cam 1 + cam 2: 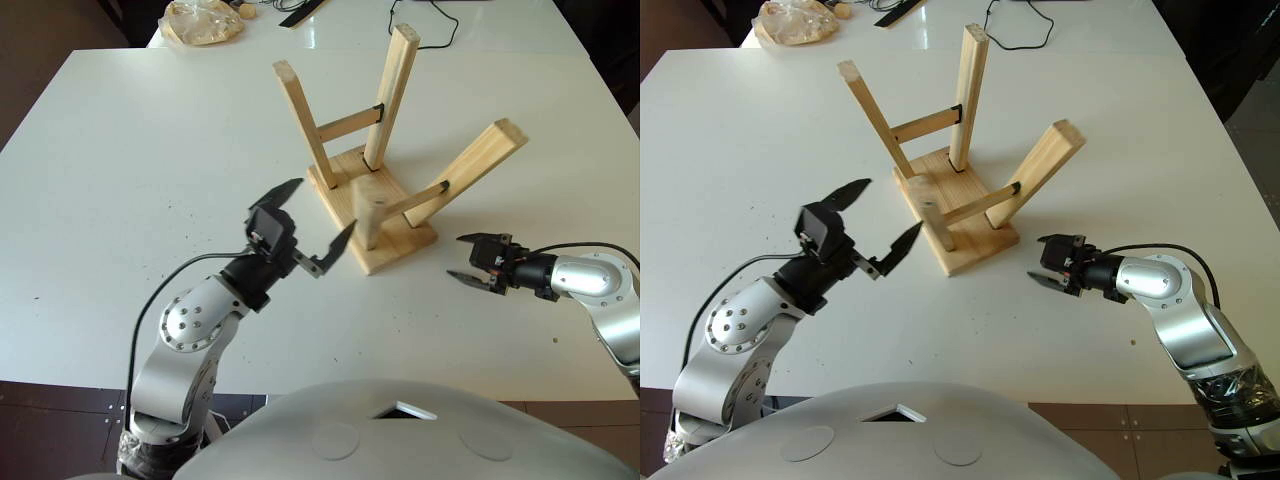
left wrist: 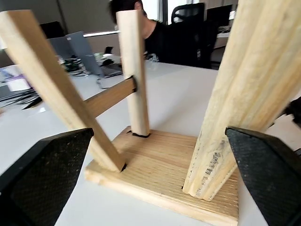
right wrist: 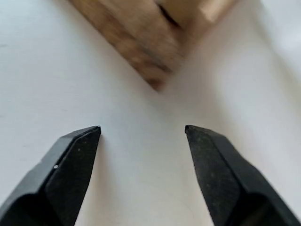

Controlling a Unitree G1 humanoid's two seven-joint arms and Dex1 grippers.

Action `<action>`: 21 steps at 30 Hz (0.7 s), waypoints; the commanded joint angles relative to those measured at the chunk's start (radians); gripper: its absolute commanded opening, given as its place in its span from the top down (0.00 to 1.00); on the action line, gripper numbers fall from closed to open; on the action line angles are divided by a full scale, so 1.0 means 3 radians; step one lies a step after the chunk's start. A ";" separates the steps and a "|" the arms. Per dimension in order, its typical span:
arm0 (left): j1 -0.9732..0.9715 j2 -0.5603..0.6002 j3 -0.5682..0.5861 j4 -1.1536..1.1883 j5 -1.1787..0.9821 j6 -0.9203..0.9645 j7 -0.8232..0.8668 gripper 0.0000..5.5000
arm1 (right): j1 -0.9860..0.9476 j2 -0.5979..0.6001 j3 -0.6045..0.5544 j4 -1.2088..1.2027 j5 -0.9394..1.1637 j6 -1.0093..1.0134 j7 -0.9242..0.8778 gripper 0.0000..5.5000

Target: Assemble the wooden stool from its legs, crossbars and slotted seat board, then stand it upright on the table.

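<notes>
The wooden stool lies upside down in the middle of the table, its slotted seat board (image 1: 385, 240) flat on the surface and its legs (image 1: 396, 92) pointing up and splaying outward. Two legs are joined by a crossbar (image 1: 348, 125); a second crossbar (image 1: 418, 198) links the short front leg (image 1: 369, 212) to the tilted right leg (image 1: 478, 166). My left gripper (image 1: 317, 218) is open just left of the board, empty, facing the legs (image 2: 132, 70). My right gripper (image 1: 464, 259) is open above the table to the right of the board's corner (image 3: 153, 81), empty.
A white table (image 1: 130, 170) carries everything, with bare surface to the left and front. At the far edge lie a crumpled bag (image 1: 203, 22) and dark cables (image 1: 437, 30).
</notes>
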 commanded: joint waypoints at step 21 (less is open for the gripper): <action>-0.0886 -0.0051 -0.0249 0.1515 0.0338 -0.0602 -0.0003 0.05 | -0.0504 0.0210 0.0365 0.0675 -0.0327 -0.0045 -0.0113 0.39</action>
